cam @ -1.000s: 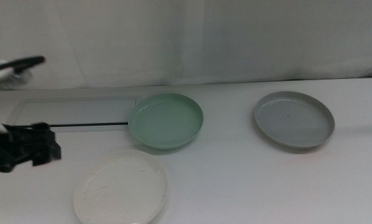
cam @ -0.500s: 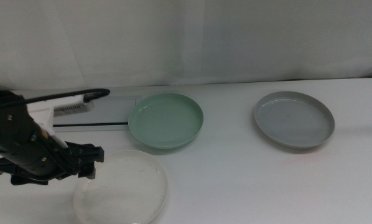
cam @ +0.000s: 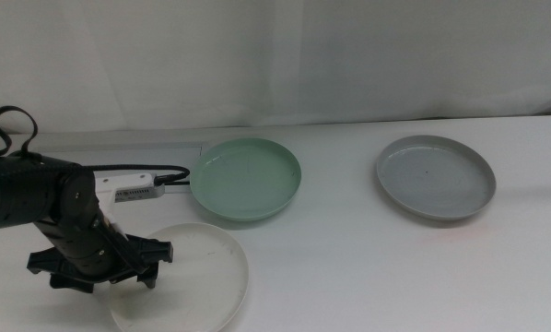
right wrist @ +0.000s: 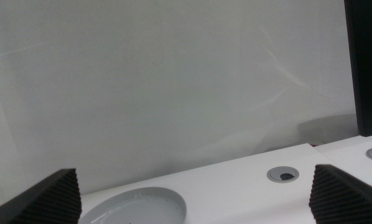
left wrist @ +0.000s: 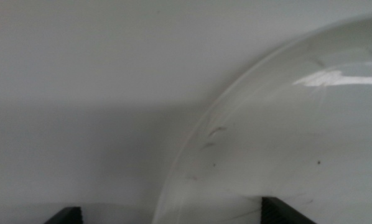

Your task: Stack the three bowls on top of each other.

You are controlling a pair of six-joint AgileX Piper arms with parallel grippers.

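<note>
The left gripper [cam: 133, 267] hangs over the left rim of the white bowl [cam: 197, 277] near the desk's [cam: 349, 267] front edge, jaws apart. The green bowl [cam: 246, 178] sits mid-desk, the grey bowl [cam: 435, 176] toward the right edge. The right gripper [right wrist: 195, 190], jaws wide apart, waits out of the middle view.

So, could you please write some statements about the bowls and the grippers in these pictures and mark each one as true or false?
1. The white bowl lies nearest the camera in the middle view. True.
2. The mint green bowl is stacked on the grey bowl. False: they lie apart, each alone on the table.
3. The left gripper is at the white bowl's rim with its jaws wide apart. True.
4. The left gripper holds the white bowl lifted off the table. False: the bowl lies flat on the table.
5. The right wrist view shows part of the grey bowl. True.
</note>
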